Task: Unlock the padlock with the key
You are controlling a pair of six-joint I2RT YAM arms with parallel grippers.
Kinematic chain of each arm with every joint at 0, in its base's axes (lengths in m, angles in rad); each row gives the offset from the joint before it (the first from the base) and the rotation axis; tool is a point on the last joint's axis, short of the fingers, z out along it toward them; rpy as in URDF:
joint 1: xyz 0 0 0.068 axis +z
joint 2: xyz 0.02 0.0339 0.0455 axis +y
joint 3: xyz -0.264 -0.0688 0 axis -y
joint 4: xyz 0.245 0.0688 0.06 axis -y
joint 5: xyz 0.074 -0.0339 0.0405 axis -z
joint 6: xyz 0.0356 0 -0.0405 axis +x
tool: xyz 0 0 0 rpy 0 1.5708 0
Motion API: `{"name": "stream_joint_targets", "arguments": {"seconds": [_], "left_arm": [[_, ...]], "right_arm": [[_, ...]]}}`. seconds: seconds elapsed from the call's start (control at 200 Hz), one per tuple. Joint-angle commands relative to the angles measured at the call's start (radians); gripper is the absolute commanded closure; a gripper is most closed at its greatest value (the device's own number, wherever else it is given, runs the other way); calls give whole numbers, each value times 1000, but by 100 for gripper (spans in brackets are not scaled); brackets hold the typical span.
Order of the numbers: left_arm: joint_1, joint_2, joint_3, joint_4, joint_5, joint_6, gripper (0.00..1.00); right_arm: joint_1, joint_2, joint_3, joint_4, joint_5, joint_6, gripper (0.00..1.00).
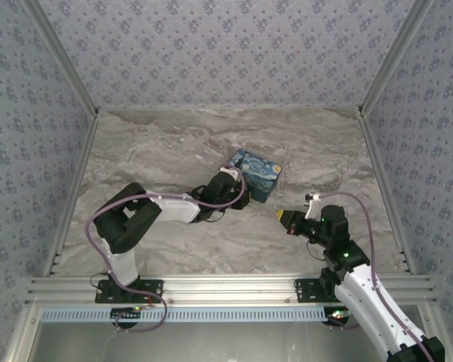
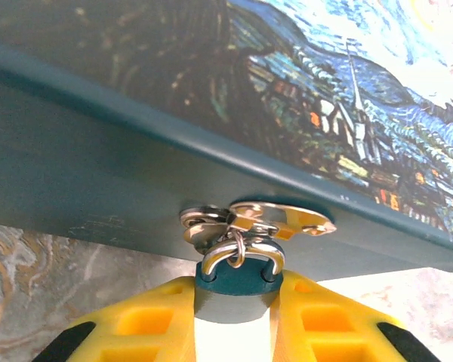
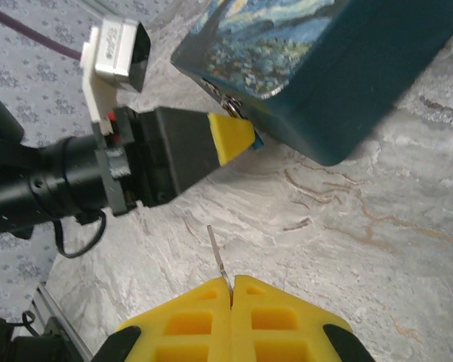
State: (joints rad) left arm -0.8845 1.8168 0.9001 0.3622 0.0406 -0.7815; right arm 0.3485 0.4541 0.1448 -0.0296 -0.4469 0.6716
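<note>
Blue on blue, so easy to miss: got the padlock (image 2: pixel 238 290) pinched by its body in the left fingers (image 2: pixel 174 313), right up against the near-left side of the box (image 2: pixel 121 166), shackle (image 2: pixel 211 260) hooked through the hasp (image 2: pixel 287 217). Sits about mid-worktop (image 1: pixel 174 143) in the top view.

Over on the right, holding the key (image 3: pixel 218 253) in the right fingers (image 3: pixel 211 309). Pressed together on it, thin blade poking out towards the lock, well apart from it and hovering off the worktop.

Looks like the line-up step: lock steadied, key gripped, not inserted yet. Can't make out the keyhole anywhere, probably on the lock's underside, buried between the left fingers.

Next up, at a guess: bring the key across to the left, square the blade with the slot, push in, then twist. Needs dead-on aim with a sliver that thin, and maybe tilting the lock so the slot faces the key. Could easily bend or slip in the grip otherwise.
</note>
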Motion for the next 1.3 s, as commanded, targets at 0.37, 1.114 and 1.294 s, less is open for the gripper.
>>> {"name": "stream_joint_targets", "arguments": {"seconds": [0.37,1.114,1.294], "left_arm": [[-45,-112,2,36,40,-339,80],[-73,-106,-55,199,35,-695,87],[-73,-95,-70,245,36,-747,87]], "right_arm": [[65,-60,-116,173,86,-189,100],[86,307,-7,401,60,-365,100],[96,385,13,447,62,-391,100]]}}
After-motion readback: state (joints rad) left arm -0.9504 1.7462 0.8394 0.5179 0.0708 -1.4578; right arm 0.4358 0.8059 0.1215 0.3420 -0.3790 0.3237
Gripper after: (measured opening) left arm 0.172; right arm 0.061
